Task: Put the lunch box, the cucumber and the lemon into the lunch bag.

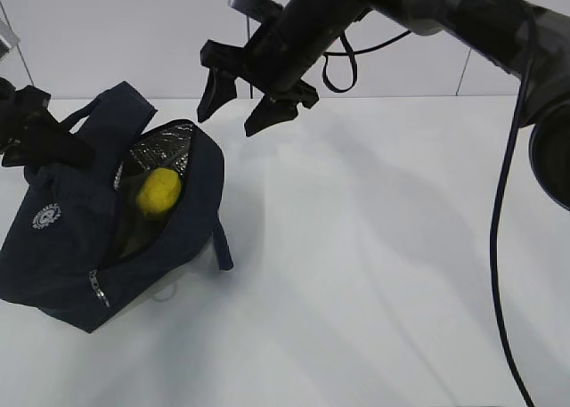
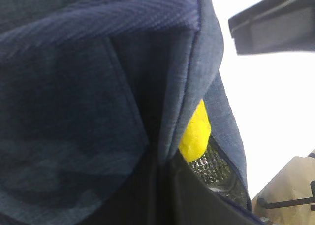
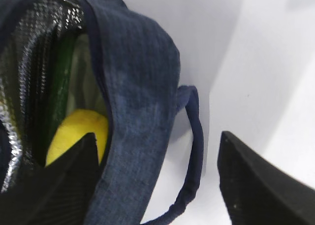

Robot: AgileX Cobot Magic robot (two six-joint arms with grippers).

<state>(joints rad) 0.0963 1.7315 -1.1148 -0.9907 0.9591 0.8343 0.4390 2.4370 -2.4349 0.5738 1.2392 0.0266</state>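
At the far left, the left gripper is half cut off, its jaws pinched on the lunch bag fabric. Inside the open bag lie the lemon and cucumber; the lunch box is hard to make out. The right gripper hangs spread, empty, above.

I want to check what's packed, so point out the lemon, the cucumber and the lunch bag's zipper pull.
lemon [image 1: 158, 191], exterior view, middle of its yellow skin.
cucumber [image 3: 61, 82], right wrist view, dark green side beside the silver lining.
zipper pull [image 1: 98, 289], exterior view, the metal pull on the lunch bag's front.
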